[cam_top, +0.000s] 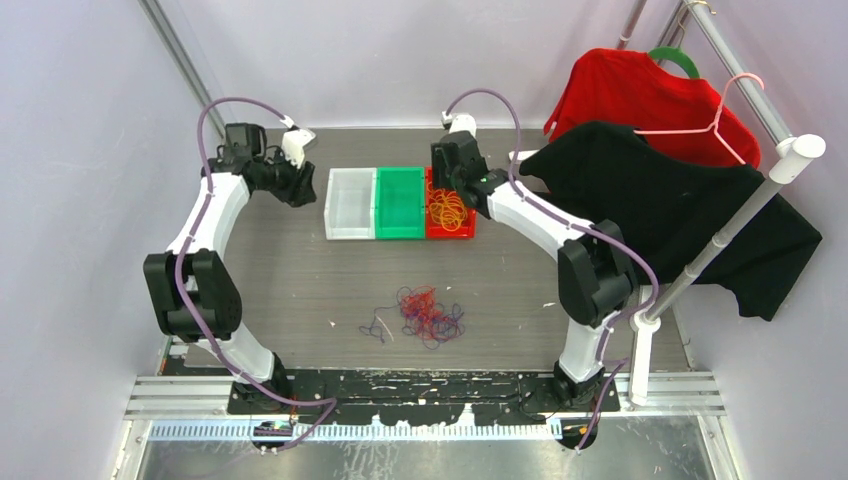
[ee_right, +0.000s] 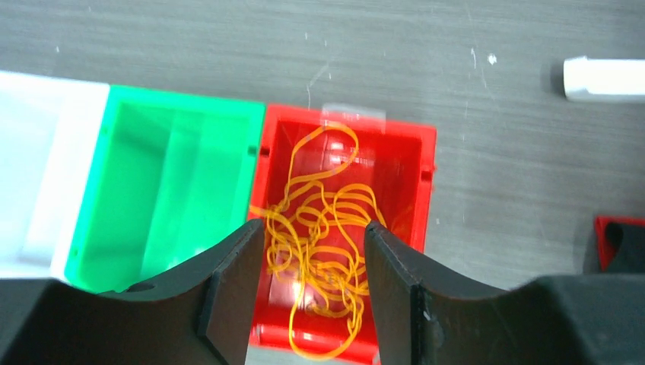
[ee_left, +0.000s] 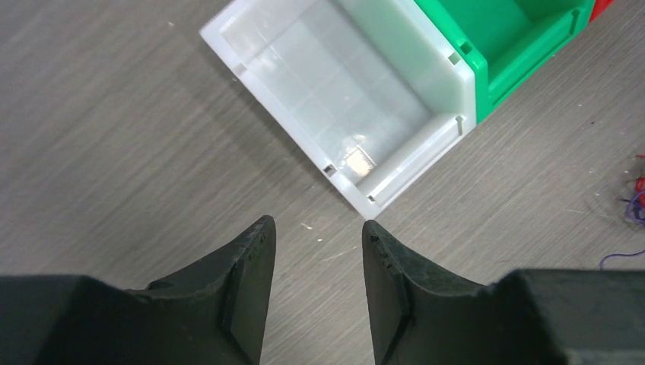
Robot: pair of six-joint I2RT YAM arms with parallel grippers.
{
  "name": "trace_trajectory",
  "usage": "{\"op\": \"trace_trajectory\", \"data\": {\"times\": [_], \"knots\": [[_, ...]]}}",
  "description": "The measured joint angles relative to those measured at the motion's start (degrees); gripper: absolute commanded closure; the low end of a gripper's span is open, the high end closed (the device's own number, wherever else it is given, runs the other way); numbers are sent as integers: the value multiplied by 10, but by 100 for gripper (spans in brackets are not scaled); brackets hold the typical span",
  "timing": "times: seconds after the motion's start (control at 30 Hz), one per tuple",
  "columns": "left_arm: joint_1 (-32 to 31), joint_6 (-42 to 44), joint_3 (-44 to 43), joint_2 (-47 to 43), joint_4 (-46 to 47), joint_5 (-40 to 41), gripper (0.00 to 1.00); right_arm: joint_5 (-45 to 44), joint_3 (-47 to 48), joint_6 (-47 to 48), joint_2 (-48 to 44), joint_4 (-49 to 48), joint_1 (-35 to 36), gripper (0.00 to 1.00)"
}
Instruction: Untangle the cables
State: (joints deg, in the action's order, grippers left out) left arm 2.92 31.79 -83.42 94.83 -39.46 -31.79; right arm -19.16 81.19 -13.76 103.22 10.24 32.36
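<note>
Table top (ee_left: 114,114): matt grey surface with a fine wood-like grain. White bin (ee_left: 414,166), green bin (ee_left: 494,76) and red bin (ee_right: 426,152): smooth, glossy moulded plastic, the white one translucent; orange cables (ee_right: 319,228) look smooth and rubbery. Red garment (cam_top: 620,90) and black garment (cam_top: 650,200): matt cloth, on a smooth pale tube rack (cam_top: 722,234).

Three bins (cam_top: 401,203) stand side by side; cables (cam_top: 448,208) lie in the rightmost, a tangle (cam_top: 425,315) before them.

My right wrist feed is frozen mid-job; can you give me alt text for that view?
The right end effector, jaws apart, hangs over a red bin holding a loose pile of orange-yellow cables. An empty green bin adjoins it to the picture's left, then a white bin at the frame's edge.
</note>
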Motion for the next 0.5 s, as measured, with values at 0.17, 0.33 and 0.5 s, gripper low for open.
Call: {"op": "trace_trajectory", "data": {"times": [0.17,0.33,0.5], "knots": [[0,-31,33,3,18,-8,52,25,69,8,69,-4,-22,48],[0,-36,49,6,42,-8,53,47,98,13,134,-3,-36,67],[0,-31,74,21,70,-7,65,57,98,16,164,3,-42,85]]}}
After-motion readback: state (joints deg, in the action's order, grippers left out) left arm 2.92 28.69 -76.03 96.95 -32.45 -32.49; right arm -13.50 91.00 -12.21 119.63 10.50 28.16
